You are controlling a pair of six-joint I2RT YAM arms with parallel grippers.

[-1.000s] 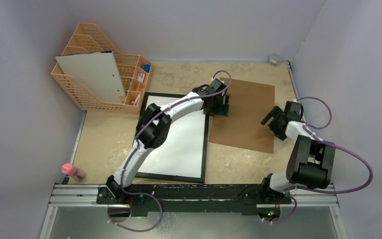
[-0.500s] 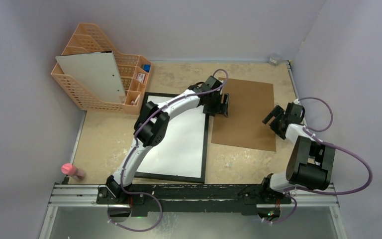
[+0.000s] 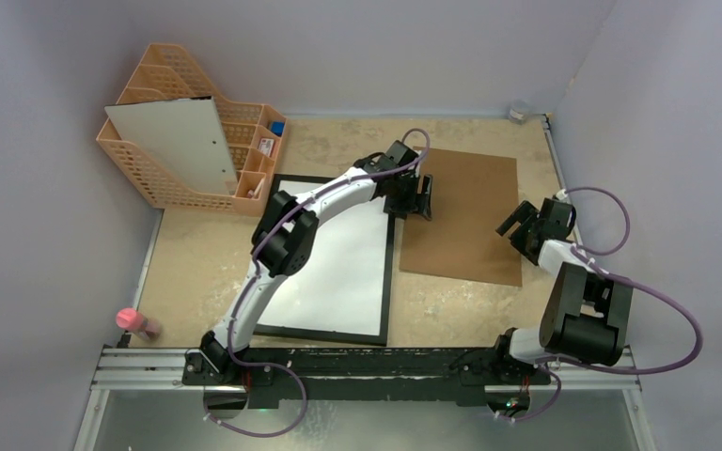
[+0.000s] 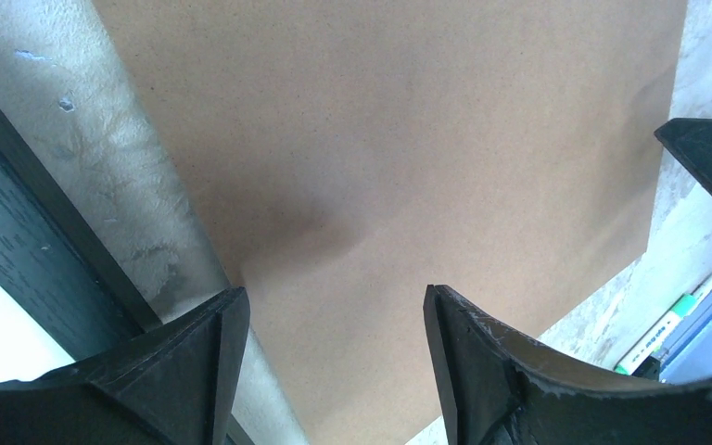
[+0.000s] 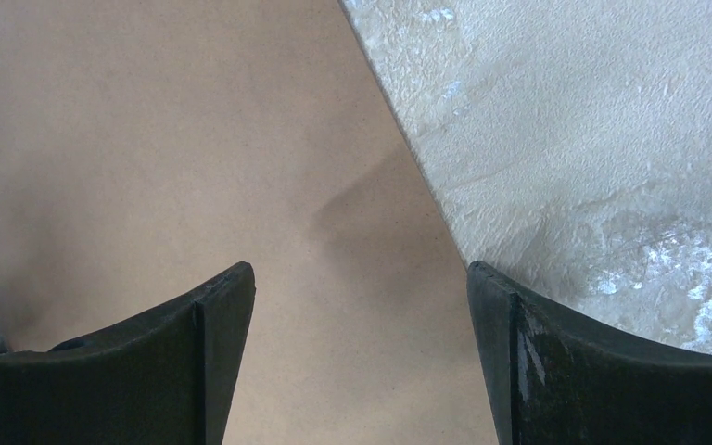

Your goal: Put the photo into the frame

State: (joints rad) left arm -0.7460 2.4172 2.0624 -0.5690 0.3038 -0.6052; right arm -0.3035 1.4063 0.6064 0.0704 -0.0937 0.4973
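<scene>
We see our left fingers point(image 4: 209, 348) spread apart over the near-frame edge of the brown board point(image 3: 461, 211), beside the frame point(image 3: 390, 272), and our right fingers point(image 5: 213, 315) likewise apart over its opposite edge.

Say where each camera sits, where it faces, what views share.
Top external: overhead behind the bases, looking down on left arm, right arm, black-bordered rectangular frame, flat brown board.
Left wrist: down past open left gripper at board's left edge, frame border.
Right wrist: down past open right gripper at board's right edge.
All share the board.
</scene>
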